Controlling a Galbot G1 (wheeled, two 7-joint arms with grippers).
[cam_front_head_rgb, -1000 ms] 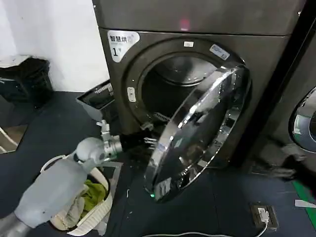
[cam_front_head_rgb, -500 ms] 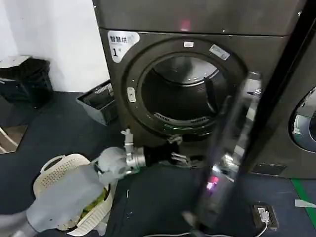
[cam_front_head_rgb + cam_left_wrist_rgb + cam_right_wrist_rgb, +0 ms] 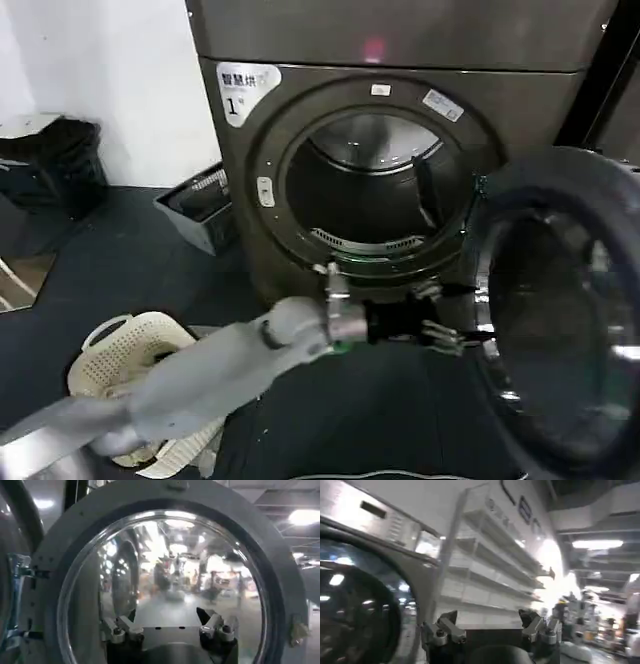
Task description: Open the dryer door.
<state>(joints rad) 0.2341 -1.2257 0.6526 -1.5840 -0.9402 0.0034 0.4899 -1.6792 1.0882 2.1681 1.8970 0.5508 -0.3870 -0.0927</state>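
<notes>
**Door open, left tool pushing it wide**

Door [image 3: 560, 310] is swung out on its right-side hinge, grey inner face toward the head camera, clear of the drum opening [image 3: 370, 190] of the machine [image 3: 400, 40] marked "1". Left tool [image 3: 445, 325] is reached across below the opening, at the door's inner edge. In the left wrist view its fingers [image 3: 117, 630] are spread, gripping nothing, facing the door [image 3: 165, 575] glass. I can't tell whether they touch it.

Right tool [image 3: 490, 627]: released as well, fingers apart, parked off to the side near the neighbouring machine [image 3: 360, 605].

Task looks basically done. To finish cleanly:
- push on the grey rim rather than the glass
- follow the hinge arc, don't push straight
- stop short of the hinge limit, so the door doesn't bounce back
- pull the arm out low, clear of the basket [image 3: 130, 350] on the floor
</notes>
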